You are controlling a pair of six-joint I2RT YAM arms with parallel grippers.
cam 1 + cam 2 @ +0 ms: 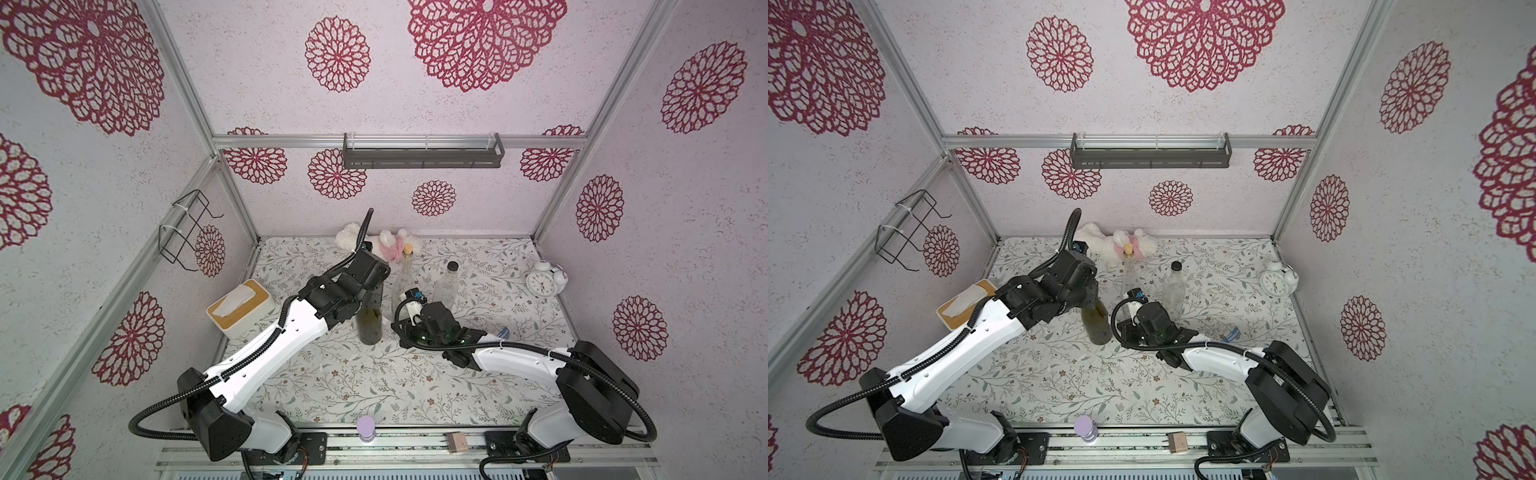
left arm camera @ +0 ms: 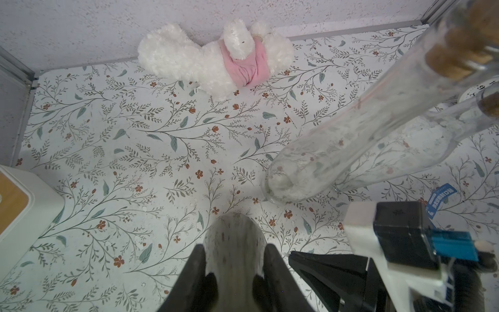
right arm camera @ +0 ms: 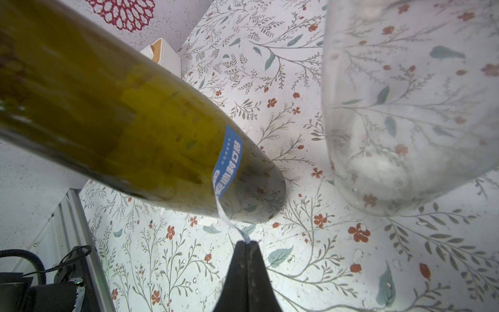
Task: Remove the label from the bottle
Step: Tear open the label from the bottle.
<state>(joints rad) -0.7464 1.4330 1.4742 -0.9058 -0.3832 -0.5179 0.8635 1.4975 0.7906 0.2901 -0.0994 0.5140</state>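
Bottle: We see the green bottle (image 1: 370, 324) standing upright in the middle of the counter (image 1: 353, 386), just beside two clear bottles (image 1: 402, 278).
Left claw: Our left claw (image 2: 235, 272) comes down from above and is closed around the bottle's neck, bracing it.
Right claw: Our right claw (image 3: 247, 243) sits low beside the bottle's base, its tips pressed fully together on the free tail of the label.
Label: The blue label (image 3: 229, 156) is partly off. Its lower end is lifted clear of the glass and runs as a thin ribbon to the claw tips, while its upper part clings to the bottle's side.
Done: By our reading, both grips are in place and the peel is under way.
Left: We judge that the stuck part has yet to come away; only then is the bottle bare.
Nearby: A blue strip (image 2: 442, 197) lies loose on the counter near the right arm; we cannot tell its origin.
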